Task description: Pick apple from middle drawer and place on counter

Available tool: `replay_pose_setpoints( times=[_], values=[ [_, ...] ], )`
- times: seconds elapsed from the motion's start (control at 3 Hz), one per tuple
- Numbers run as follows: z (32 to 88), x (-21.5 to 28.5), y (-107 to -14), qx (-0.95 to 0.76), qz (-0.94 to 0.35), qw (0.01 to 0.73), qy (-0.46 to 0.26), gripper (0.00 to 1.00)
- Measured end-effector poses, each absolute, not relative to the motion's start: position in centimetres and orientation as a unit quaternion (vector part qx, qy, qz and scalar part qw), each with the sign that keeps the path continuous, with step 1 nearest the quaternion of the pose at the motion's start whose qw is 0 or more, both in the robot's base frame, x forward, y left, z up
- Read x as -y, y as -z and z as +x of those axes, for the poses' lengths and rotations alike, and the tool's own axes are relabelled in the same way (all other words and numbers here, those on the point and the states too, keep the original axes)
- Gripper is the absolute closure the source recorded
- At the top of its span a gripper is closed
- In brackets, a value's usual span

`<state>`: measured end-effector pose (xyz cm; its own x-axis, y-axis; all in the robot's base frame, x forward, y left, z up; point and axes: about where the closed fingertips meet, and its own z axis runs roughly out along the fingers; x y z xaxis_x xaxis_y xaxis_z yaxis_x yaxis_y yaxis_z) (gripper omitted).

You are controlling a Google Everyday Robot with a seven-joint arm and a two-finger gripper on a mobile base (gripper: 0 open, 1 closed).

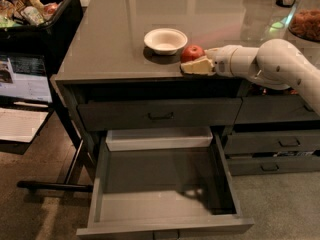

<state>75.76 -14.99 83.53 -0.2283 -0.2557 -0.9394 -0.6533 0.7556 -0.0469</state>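
The small red apple (192, 52) is held in my gripper at the glossy grey counter (110, 44) near its front edge, just right of a white bowl (165, 40). My gripper (194, 63) reaches in from the right on a white arm, low over the counter edge. It lies right against the right side of the apple. The middle drawer (160, 184) is pulled wide open below and shows a bare grey floor with nothing in it.
A pale shallow tray (159, 138) sits at the back above the open drawer. The top drawer (160, 115) is shut. Narrower drawers (280, 143) stand at the right. A black bin of groceries (30, 9) is at the far left. A container of orange food (306, 24) stands at the back right.
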Motion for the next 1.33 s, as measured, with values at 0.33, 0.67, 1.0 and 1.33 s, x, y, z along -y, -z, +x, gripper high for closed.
replay_pose_setpoints(
  times=[0.33, 0.67, 1.0, 1.33],
  values=[
    [75.9, 15.1, -83.6, -0.764, -0.293, 0.545, -0.181, 1.00],
    [75.9, 14.9, -83.6, -0.764, -0.293, 0.546, -0.182, 1.00],
    [75.8, 15.5, -85.7, -0.755, -0.289, 0.566, -0.162, 1.00],
    [75.7, 16.3, -89.5, -0.745, -0.279, 0.592, -0.131, 1.00]
  ],
)
